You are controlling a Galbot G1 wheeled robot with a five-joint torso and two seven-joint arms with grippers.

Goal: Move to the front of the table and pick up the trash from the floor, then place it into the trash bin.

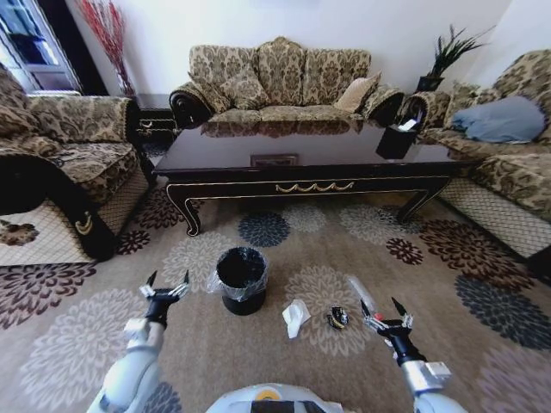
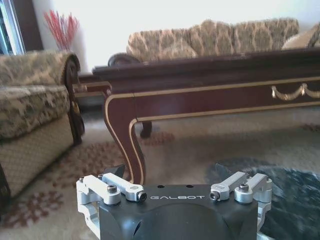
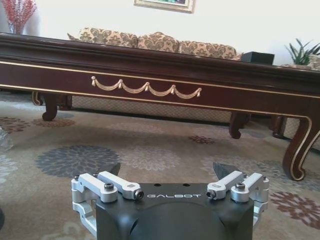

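Facing the long glossy dark-wood coffee table [image 1: 258, 155] with both grippers spread apart and holding nothing.

My left gripper [image 1: 167, 288] hovers over the flowered carpet [image 1: 77, 344] just left of the small round black trash bin [image 1: 242, 280] with its thin plastic liner, fingers parted. My right gripper [image 1: 386, 317] hovers on the other side, fingers likewise parted, near the clear plastic bottle [image 1: 360, 294]. On the carpet between bin and right gripper I see the crumpled white paper [image 1: 295, 317] and, beside it, the small dark roundish piece with yellow [image 1: 338, 317]. The bin stands in front of the table's gold-trimmed front rail [image 3: 146, 88]. From the left wrist I see the table's curved corner leg [image 2: 127, 145] ahead.
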